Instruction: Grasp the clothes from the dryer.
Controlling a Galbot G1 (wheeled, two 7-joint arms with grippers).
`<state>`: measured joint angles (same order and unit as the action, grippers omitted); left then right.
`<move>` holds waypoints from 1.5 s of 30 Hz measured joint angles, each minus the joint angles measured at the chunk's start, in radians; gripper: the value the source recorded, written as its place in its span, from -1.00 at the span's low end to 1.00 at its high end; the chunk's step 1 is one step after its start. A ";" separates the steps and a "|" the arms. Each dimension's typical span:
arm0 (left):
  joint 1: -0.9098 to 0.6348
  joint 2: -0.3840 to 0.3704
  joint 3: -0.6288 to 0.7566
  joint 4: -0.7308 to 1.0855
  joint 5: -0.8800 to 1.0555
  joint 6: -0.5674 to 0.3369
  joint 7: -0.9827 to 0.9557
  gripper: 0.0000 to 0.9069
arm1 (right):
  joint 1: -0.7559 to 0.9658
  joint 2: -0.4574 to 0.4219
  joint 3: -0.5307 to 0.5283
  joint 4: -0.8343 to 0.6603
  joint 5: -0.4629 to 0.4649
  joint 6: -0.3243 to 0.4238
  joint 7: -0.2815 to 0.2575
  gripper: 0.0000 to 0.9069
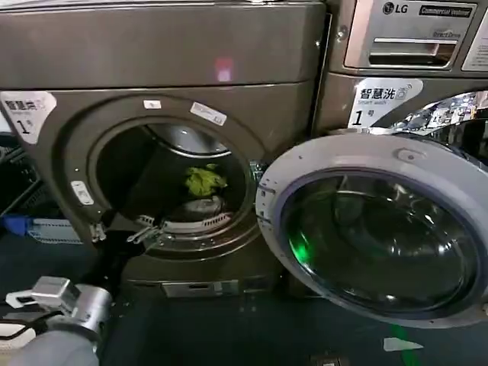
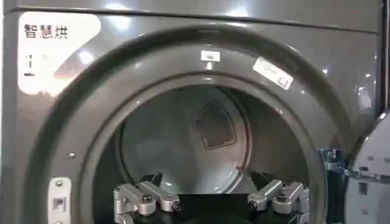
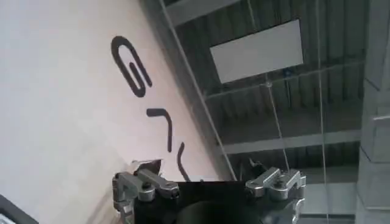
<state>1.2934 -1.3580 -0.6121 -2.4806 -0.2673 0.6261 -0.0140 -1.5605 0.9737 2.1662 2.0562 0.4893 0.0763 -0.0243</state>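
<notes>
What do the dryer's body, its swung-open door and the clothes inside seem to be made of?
The dryer looks like bronze-grey painted or brushed metal: smooth, with soft reflections. Its door seems a silvery rim, metal or plastic, around dark glass that mirrors a green light. The clothes look like soft fabric, crumpled, one lime yellow-green piece above a pale one.

up and well to the right of the left pincer [image 1: 122,231] stands a bronze-grey metal machine with an lg label and a silver drawer panel [image 1: 404,46]. a white sticker bearing a "1" [image 1: 381,103] sits on its front, under that panel. just left of the pincer, a flat blue piece [image 1: 15,225] lies beside a pale labelled box [image 1: 55,230]. below the pincer is dark floor [image 1: 229,328], with a white arrow-shaped mark [image 1: 402,345] far off to its right. beyond the right pincer [image 3: 207,185] are a pale panel with dark letters [image 3: 61,91] and a white rectangular ceiling panel [image 3: 256,52], set among dark beams [image 3: 274,143].
</notes>
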 measured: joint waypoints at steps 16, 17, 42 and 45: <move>-0.002 0.001 0.002 0.004 0.002 -0.001 0.004 1.00 | -0.001 0.005 0.001 0.002 0.000 0.002 0.000 1.00; -0.002 0.001 0.002 0.005 0.002 -0.002 0.004 1.00 | -0.002 0.005 0.000 0.002 -0.001 0.002 -0.001 1.00; -0.101 0.002 0.025 0.150 0.019 -0.044 0.010 1.00 | -0.037 0.020 0.046 0.018 0.032 0.037 0.003 1.00; -0.136 0.007 0.032 0.195 0.016 -0.054 0.011 1.00 | -0.043 0.024 0.054 0.021 0.037 0.038 0.003 1.00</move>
<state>1.1571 -1.3511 -0.5803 -2.2854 -0.2512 0.5724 -0.0033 -1.6037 0.9976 2.2199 2.0774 0.5259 0.1140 -0.0213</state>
